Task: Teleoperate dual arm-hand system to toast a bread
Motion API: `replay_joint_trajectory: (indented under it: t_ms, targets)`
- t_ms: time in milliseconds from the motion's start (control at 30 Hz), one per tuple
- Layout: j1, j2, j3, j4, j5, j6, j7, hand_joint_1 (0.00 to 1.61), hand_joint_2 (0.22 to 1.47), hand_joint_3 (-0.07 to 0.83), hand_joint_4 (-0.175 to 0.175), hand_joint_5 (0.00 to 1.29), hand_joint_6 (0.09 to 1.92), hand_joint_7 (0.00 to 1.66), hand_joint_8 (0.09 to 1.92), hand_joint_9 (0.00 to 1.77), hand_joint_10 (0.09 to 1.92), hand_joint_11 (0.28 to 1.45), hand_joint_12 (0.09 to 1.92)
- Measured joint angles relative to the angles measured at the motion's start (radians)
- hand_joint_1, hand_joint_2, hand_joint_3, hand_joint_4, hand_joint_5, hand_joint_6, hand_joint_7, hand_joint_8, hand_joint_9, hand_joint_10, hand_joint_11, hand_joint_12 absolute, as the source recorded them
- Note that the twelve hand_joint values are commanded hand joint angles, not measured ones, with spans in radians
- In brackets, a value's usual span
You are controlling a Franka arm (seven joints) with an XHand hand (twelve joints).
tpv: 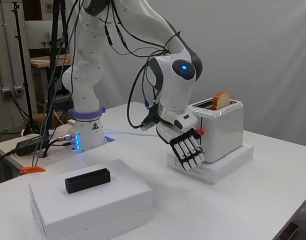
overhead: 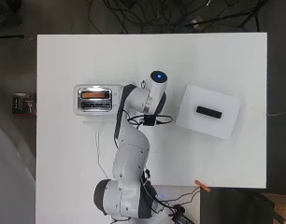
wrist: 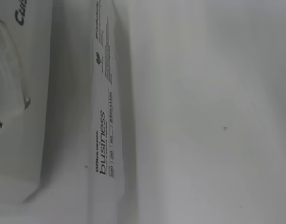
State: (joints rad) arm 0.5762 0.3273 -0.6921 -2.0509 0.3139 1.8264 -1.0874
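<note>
A white toaster (tpv: 222,129) (overhead: 94,99) stands on a flat white pack (tpv: 219,169). A slice of bread (tpv: 221,100) (overhead: 96,94) sits in one slot, its brown crust poking out of the top. My hand (tpv: 188,148) hangs at the toaster's near end, just below a small red lever (tpv: 199,132). Its fingers slant down toward the pack and hold nothing. In the overhead view the arm covers the hand. The wrist view shows the toaster's wall (wrist: 17,93) and the pack's printed side (wrist: 103,140) close up.
A white box (overhead: 227,122) (tpv: 108,200) with a black block (overhead: 209,112) (tpv: 87,180) on it lies to the arm's right. An orange clip (overhead: 203,186) sits at the table's near edge. Cables trail by the arm's base.
</note>
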Motion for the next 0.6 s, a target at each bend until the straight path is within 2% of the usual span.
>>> replay_joint_trajectory:
  t_ms: [267,433,600]
  targets:
    - [-0.027,-0.019,-0.029,0.001,-0.057,-0.042,0.027,0.0,1.13,0.006,0.103,0.46,0.09,0.31,0.09,0.41,0.09,0.48,0.09]
    - [-0.036,-0.078,-0.024,-0.023,-0.089,-0.03,0.054,0.0,1.13,0.002,0.1,0.44,0.09,0.29,0.09,0.38,0.09,0.48,0.09]
    - [-0.044,-0.099,0.001,-0.038,-0.1,-0.018,0.052,0.0,1.14,0.004,0.078,0.52,0.09,0.31,0.09,0.38,0.09,0.45,0.09]
